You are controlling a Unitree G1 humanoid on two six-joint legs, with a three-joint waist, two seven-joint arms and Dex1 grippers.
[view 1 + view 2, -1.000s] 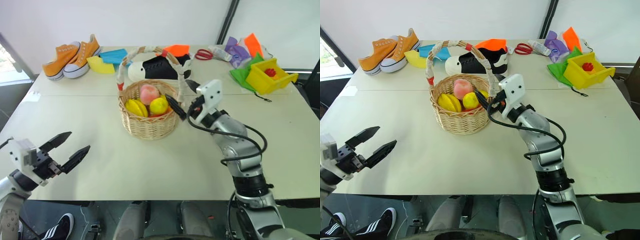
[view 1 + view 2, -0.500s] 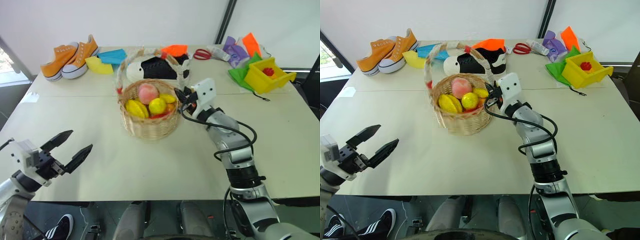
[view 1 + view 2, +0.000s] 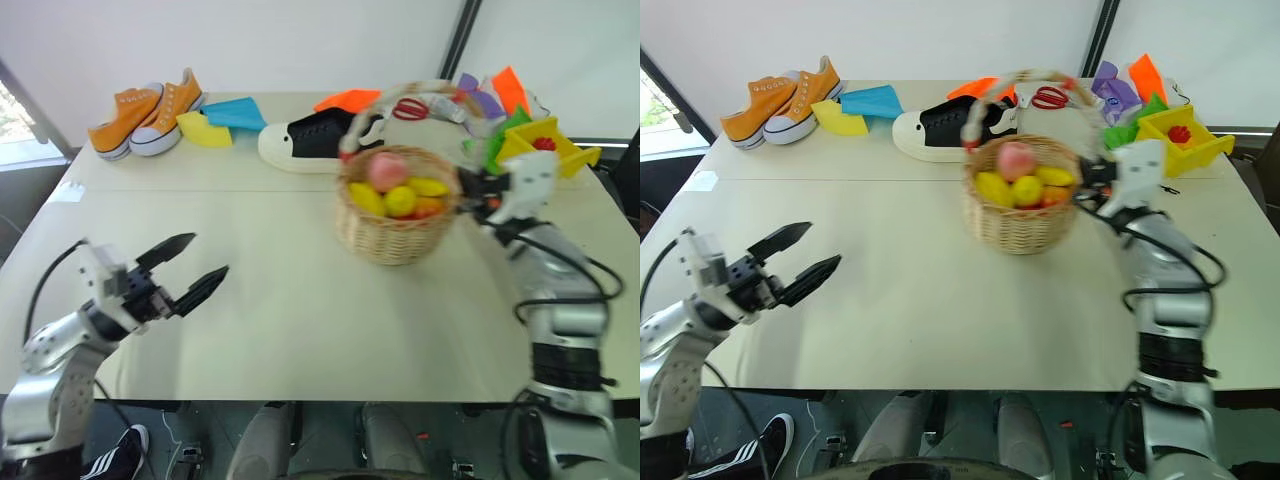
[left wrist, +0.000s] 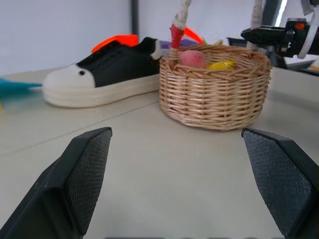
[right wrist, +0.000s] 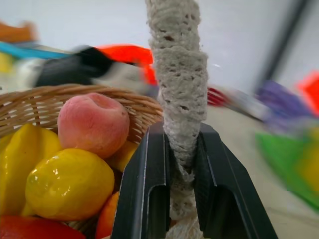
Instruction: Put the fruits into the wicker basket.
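My right gripper [image 5: 182, 164] pinches white-wrapped handle of wicker basket [image 3: 392, 228], right of frame centre on table [image 3: 300, 320]. Pink peach [image 5: 93, 124] and yellow lemon [image 5: 70, 183] lie inside among other fruit. My left gripper [image 3: 188, 276] at lower left, fingers spread, holding nothing. Black-and-white shoe [image 3: 315, 140] behind basket

A plain test room or lab — bare white walls behind a wide pale worktop [image 3: 300, 320]. Unrelated props are strewn along the worktop's far edge: orange sneakers [image 3: 145, 113], a black shoe [image 3: 310, 138], red scissors [image 3: 408, 107], a yellow bin [image 3: 545, 148] — staged clutter, not household use.
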